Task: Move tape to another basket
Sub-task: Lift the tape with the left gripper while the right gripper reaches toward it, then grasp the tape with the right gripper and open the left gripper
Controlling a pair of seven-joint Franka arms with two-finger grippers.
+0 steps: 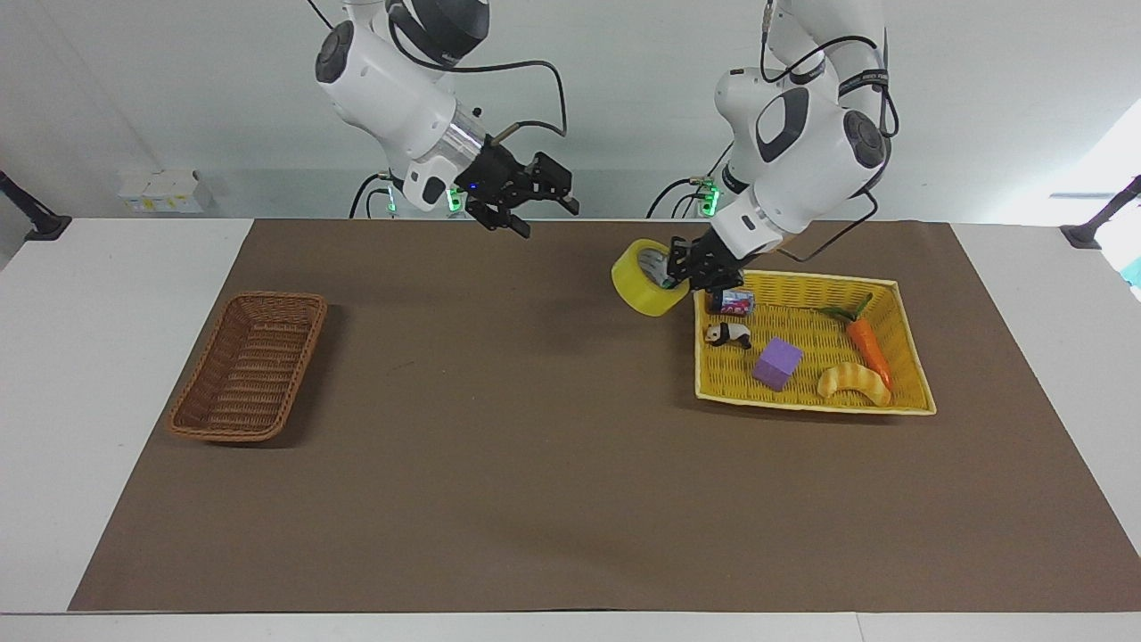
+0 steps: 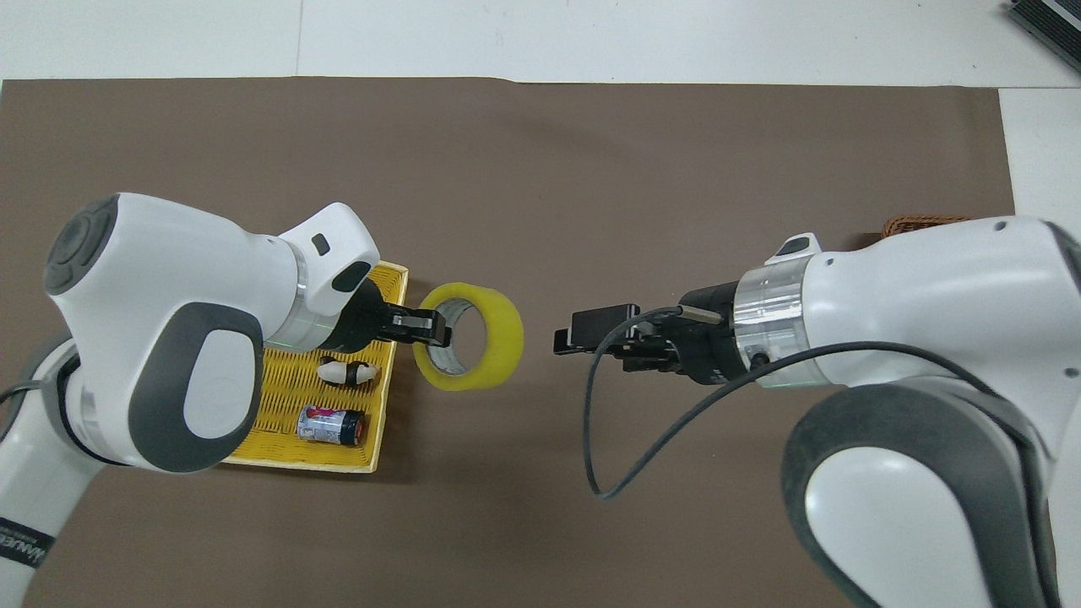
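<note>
Overhead view hides most of the wicker basket [image 2: 916,225] under the right arm, leaving only a sliver of its rim, and the left arm's bulk covers much of the yellow tray [image 2: 384,405], so only the toy panda [image 2: 347,371] and the small can [image 2: 331,425] show there; the can's label has red and blue print too small to read. Facing view shows the wicker basket [image 1: 250,366] whole, toward the right arm's end of the table, and the yellow tray [image 1: 909,357] toward the left arm's end, holding the panda [image 1: 728,334], the can [image 1: 733,301], a purple cube [image 1: 776,364], a carrot [image 1: 869,348] and a croissant-shaped piece [image 1: 854,381]. The tape [image 1: 645,276] hangs in the air over the brown mat [image 1: 499,499], just off the tray's edge on the side toward the table's middle. The left gripper [image 1: 691,265] pinches the roll's wall, one finger inside the core and one outside. The roll is tilted, its open bore facing up and toward the left arm, whitish core visible in the overhead view [image 2: 469,336]. The right gripper [image 1: 524,201] hovers over the mat's middle, pointing toward the tape [image 2: 591,329]; its fingers are wide apart.
</note>
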